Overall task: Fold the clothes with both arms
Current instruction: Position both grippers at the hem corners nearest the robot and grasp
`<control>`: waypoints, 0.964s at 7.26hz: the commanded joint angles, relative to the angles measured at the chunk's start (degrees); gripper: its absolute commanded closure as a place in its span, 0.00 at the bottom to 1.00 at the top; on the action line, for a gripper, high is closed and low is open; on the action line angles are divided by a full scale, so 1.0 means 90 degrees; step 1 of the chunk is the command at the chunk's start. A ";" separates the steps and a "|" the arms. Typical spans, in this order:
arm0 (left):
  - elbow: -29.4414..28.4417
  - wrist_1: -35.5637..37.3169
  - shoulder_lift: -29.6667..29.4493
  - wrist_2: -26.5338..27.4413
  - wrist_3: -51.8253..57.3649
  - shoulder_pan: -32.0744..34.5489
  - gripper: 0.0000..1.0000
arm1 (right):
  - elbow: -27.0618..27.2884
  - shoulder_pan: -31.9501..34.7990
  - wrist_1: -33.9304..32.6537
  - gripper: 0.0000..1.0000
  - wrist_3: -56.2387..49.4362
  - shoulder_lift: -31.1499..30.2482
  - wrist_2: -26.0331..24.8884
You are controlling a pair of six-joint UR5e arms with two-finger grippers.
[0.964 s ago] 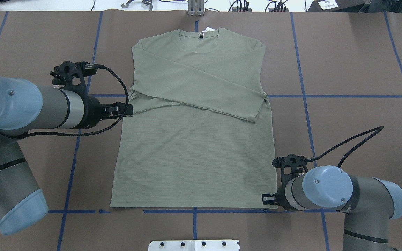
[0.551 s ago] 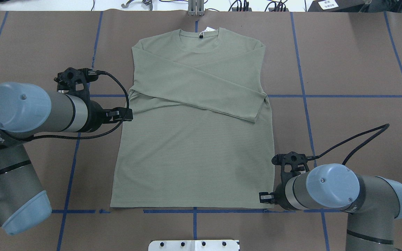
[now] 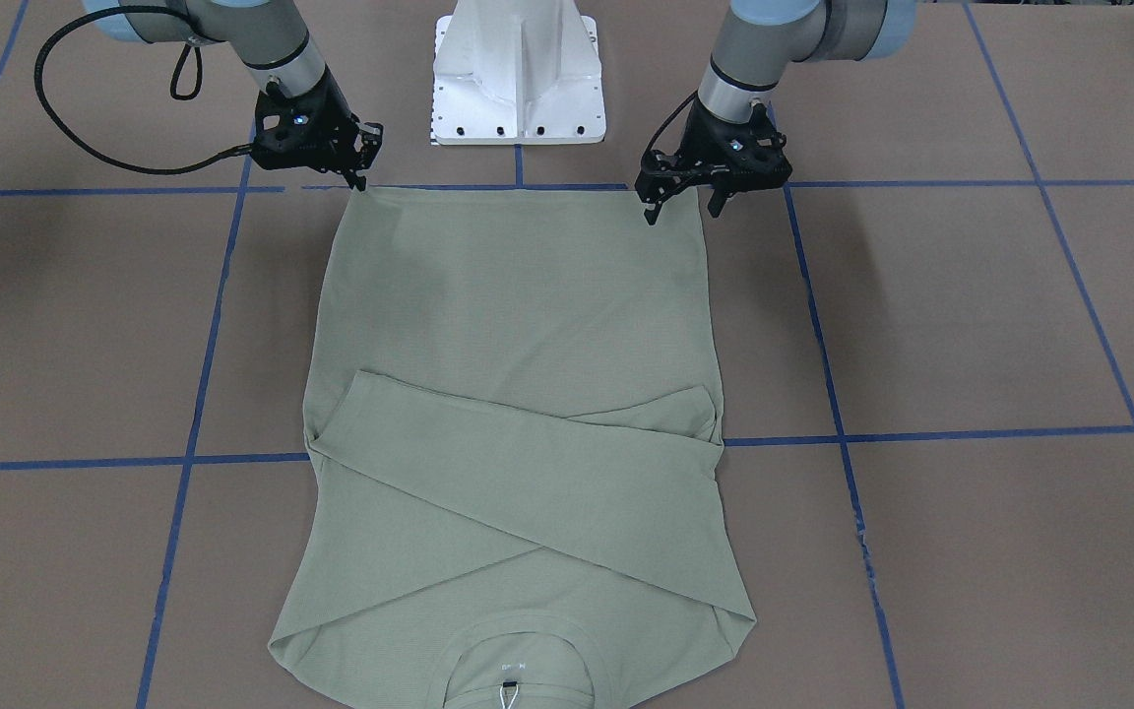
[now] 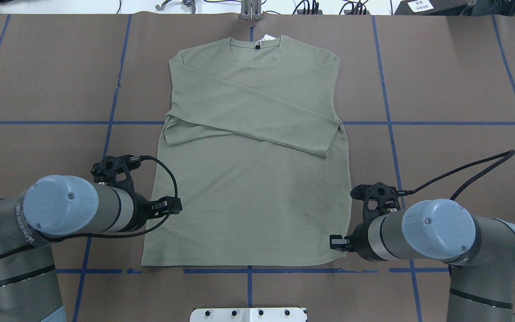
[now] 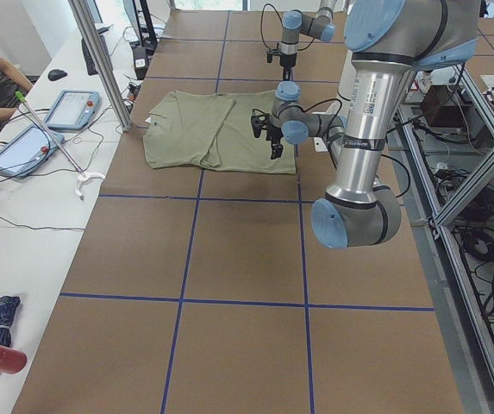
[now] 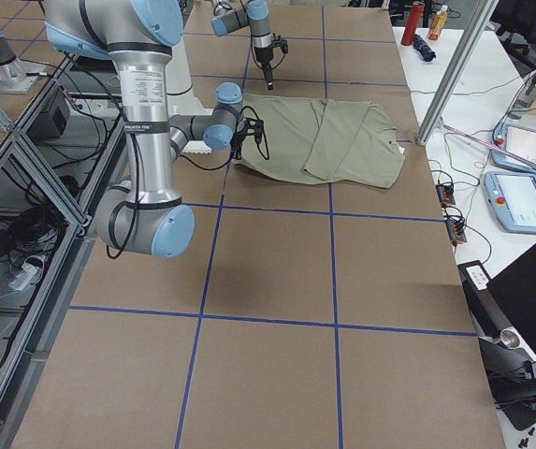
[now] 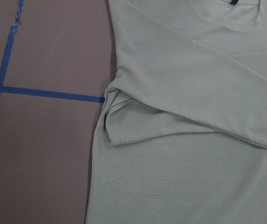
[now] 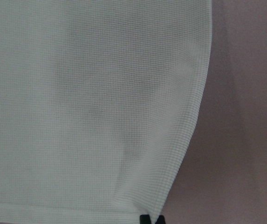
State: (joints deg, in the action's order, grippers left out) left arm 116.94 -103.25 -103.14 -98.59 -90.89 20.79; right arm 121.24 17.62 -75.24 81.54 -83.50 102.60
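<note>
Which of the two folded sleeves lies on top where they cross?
The sleeve whose cuff lies at the robot's right edge of the shirt; its edges run unbroken, while the other sleeve passes beneath it.

The long-sleeved shirt (image 4: 248,201) is plain pale sage green, finely waffle-knit; the table cover (image 4: 463,67) is brown, gridded with blue tape (image 4: 436,123).

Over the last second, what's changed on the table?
The left gripper travelled back toward the robot along the left edge of the shirt, from beside the folded sleeves down toward the hem. The right gripper edged slightly inward at the hem's right corner, which now looks a little rounded. It has hold of that corner. The shirt otherwise lies as before, sleeves crossed.
</note>
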 commanded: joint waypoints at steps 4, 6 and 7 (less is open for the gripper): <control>-0.0121 0.0036 0.0463 0.0242 -0.0311 -0.0620 0.02 | 0.0015 0.0044 0.0001 1.00 0.0003 0.0001 0.0016; -0.0288 0.0036 0.0454 0.0242 -0.0429 -0.0757 0.05 | 0.0025 0.0054 0.0001 1.00 0.0003 0.0001 0.0026; -0.0298 0.0036 0.0444 0.0242 -0.0429 -0.0758 0.06 | 0.0025 0.0054 0.0001 1.00 0.0003 0.0001 0.0026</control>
State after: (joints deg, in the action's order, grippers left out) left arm 114.55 -102.92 -99.07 -96.42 -94.53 14.19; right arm 121.45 18.08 -75.23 81.56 -83.49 102.82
